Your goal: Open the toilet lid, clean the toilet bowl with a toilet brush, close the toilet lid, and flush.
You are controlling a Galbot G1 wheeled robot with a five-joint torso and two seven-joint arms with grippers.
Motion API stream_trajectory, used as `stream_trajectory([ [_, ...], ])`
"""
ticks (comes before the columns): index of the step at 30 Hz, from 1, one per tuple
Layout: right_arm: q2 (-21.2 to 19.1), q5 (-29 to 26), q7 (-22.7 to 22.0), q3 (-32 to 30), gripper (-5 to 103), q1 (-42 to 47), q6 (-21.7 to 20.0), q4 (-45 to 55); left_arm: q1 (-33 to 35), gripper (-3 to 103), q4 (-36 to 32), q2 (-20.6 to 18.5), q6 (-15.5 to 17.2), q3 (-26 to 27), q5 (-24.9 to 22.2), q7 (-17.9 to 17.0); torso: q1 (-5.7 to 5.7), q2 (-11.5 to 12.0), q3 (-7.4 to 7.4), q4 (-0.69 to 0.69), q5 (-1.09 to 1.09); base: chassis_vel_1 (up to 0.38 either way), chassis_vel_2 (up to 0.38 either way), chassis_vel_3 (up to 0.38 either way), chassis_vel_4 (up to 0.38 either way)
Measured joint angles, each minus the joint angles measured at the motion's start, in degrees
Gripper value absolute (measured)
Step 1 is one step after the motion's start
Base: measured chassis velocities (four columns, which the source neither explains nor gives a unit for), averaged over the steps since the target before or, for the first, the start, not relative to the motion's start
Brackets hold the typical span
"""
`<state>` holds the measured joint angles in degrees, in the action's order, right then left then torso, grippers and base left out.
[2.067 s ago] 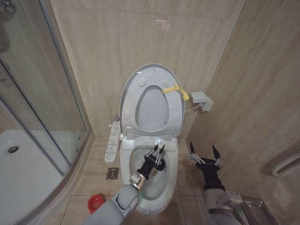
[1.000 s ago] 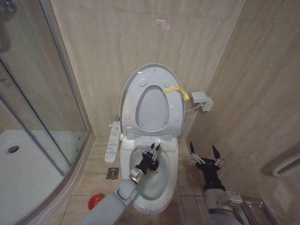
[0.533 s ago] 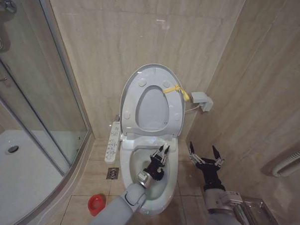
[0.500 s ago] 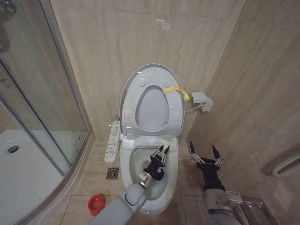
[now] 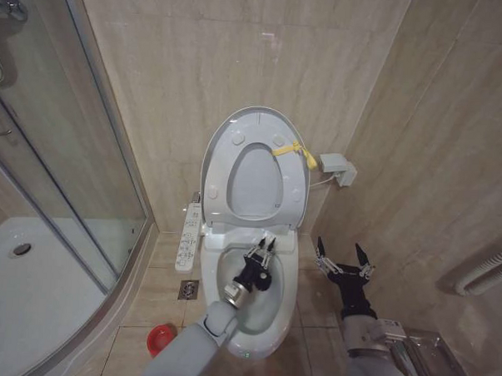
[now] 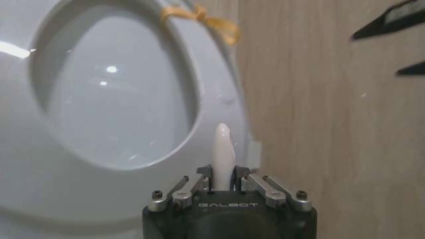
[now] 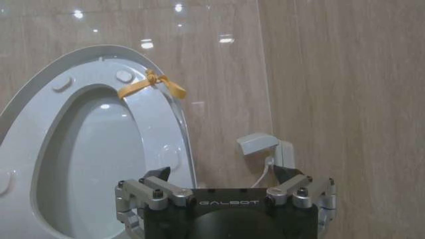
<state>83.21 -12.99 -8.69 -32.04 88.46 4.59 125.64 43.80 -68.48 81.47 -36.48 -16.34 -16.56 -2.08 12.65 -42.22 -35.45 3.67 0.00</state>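
Observation:
The toilet lid [image 5: 258, 120] stands raised against the wall with the seat ring folded up on it, and a yellow tie [image 5: 294, 151] sits at its rim. Below it the toilet bowl [image 5: 290, 288] lies uncovered. My left gripper [image 5: 261, 253] hangs over the bowl's back half, shut on the white handle of the toilet brush [image 6: 222, 147]; the bristle head is hidden. The left wrist view looks up at the lid [image 6: 113, 99], past my left gripper [image 6: 222, 174]. My right gripper [image 5: 344, 260] waits open beside the bowl, and in its own wrist view [image 7: 224, 174] it faces the lid [image 7: 99, 149].
A white button panel [image 5: 189, 235] juts from the bowl's left side. The red holder [image 5: 159, 340] and a floor drain [image 5: 188, 289] are on the tiles to the left. A glass shower enclosure [image 5: 59, 188] fills the left. A wall box [image 5: 337, 168] hangs right of the lid.
My left gripper has swept back and forth over the bowl with the brush and now sits slightly left of where it was half a second ago. The right arm has stayed still.

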Motion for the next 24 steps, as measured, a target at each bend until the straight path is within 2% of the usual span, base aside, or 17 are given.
stream_trajectory([
  [4,0.0,0.0,0.0,0.0,100,0.0,0.0,0.0,0.12,22,-0.51,-0.02,-0.65,-0.96,-0.12,0.67,0.0,0.0,0.0,-0.01,0.0,0.0,0.0,0.0,0.0],
  [15,0.0,0.0,0.0,0.0,100,0.0,0.0,0.0,-3.02,22,9.46,2.03,-4.71,-0.58,-2.9,4.09,0.0,0.0,0.0,0.0,0.0,0.0,0.0,0.0,0.0],
  [24,0.0,0.0,0.0,0.0,100,0.0,0.0,0.0,-4.26,22,14.23,2.75,-5.59,0.96,-2.41,5.0,0.0,0.0,0.0,-0.01,0.0,0.0,0.0,0.0,0.0],
])
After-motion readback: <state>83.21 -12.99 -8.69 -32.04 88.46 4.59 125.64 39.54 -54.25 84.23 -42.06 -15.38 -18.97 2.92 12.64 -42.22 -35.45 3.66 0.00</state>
